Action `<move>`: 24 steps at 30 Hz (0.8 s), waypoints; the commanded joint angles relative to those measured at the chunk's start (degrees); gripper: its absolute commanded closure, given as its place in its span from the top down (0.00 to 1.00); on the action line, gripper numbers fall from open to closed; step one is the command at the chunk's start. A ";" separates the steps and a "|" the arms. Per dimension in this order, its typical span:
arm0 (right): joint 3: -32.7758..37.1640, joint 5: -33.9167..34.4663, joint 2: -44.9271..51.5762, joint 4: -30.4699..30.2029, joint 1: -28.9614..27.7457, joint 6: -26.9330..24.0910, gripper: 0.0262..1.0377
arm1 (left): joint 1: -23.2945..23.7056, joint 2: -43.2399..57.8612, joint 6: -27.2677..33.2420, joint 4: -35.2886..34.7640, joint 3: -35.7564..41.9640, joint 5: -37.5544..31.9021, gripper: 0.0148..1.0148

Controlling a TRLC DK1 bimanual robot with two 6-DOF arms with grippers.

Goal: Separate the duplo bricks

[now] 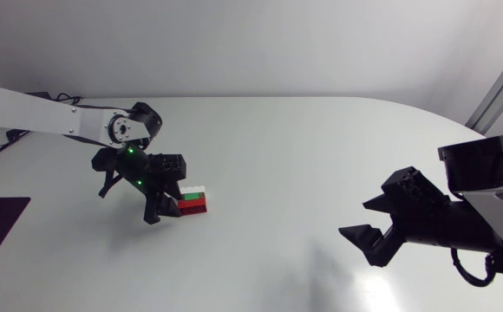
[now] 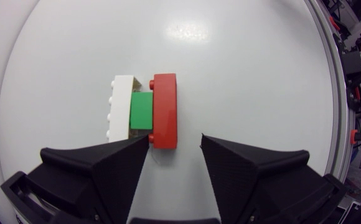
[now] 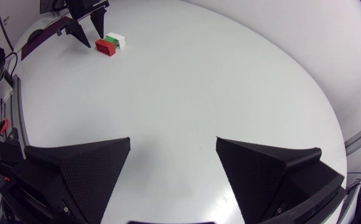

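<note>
So far nothing separated: joined white, green, red plastic duplo bricks (image 2: 141, 111) just ahead of left pincer (image 2: 174, 139), spread, empty. Right pincer (image 3: 173, 147) also spread, well apart.

The head camera hangs high above the table (image 1: 321, 173), looking down on most of it at a slant. The left wrist camera rides close behind the left gripper (image 2: 175, 137), facing down at the brick stack (image 2: 144, 111) just ahead of it. The right wrist camera sits behind the right gripper (image 3: 173, 140), looking across the table from well away. All 3 views share that stack.
</note>
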 commanded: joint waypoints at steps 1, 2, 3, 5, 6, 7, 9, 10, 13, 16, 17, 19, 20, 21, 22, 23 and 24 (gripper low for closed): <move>-1.35 -0.45 0.87 0.38 -0.37 -1.39 0.96 | 1.96 1.92 -0.91 -0.09 3.44 0.27 0.57; -1.43 -0.45 0.96 0.47 -0.37 -1.39 0.96 | 2.40 2.18 -0.91 -0.35 4.41 0.27 0.57; -1.43 -0.45 1.04 0.47 -0.37 -1.39 0.96 | 2.93 2.53 -0.91 -1.14 5.73 0.27 0.57; -1.52 -0.36 1.04 0.65 -0.37 -1.39 0.96 | 3.63 2.97 -1.00 -1.67 7.75 0.36 0.57; -1.70 -0.36 1.13 0.82 -0.37 -1.39 0.96 | 3.99 3.50 -1.09 -1.67 8.71 0.36 0.57; -1.79 -0.36 1.22 1.09 -0.37 -1.39 0.96 | 4.07 4.20 -1.17 -1.67 9.50 0.36 0.57; -1.79 -0.45 1.48 1.17 -0.37 -1.39 0.96 | 4.07 5.78 -1.17 -1.85 10.91 0.36 0.57; -1.70 -0.36 1.48 1.17 -0.37 -1.39 0.96 | 4.07 6.75 -1.17 -1.85 11.44 0.36 0.57; -1.52 -0.36 1.75 1.17 -0.37 -1.39 0.96 | 3.99 8.86 -1.09 -2.02 12.93 0.36 0.57; -1.35 -0.36 2.36 1.35 -0.45 -1.48 0.96 | 3.99 10.35 -1.00 -2.37 13.90 0.36 0.57; -1.43 -0.36 2.54 1.61 -0.45 -1.48 0.96 | 3.99 10.53 -1.00 -2.55 13.90 0.45 0.57; -1.52 -0.36 2.98 2.05 -0.45 -1.48 0.96 | 3.99 10.70 -0.73 -2.81 13.90 0.71 0.57; -1.52 -0.36 3.24 2.14 -0.45 -1.48 0.96 | 4.07 10.70 -0.65 -2.99 13.90 0.80 0.57; -1.43 -0.36 3.77 2.40 -0.45 -1.48 0.96 | 4.07 10.70 -0.56 -3.34 13.99 0.89 0.57; -1.35 -0.45 4.03 2.58 -0.45 -1.39 0.96 | 4.07 10.53 -0.38 -3.78 13.99 1.24 0.57; -1.26 -0.45 4.21 2.76 -0.45 -1.39 0.96 | 4.07 10.44 -0.38 -4.13 13.99 1.41 0.57; -1.17 -0.36 4.38 2.76 -0.45 -1.39 0.96 | 4.16 10.00 -0.29 -4.57 14.08 1.77 0.57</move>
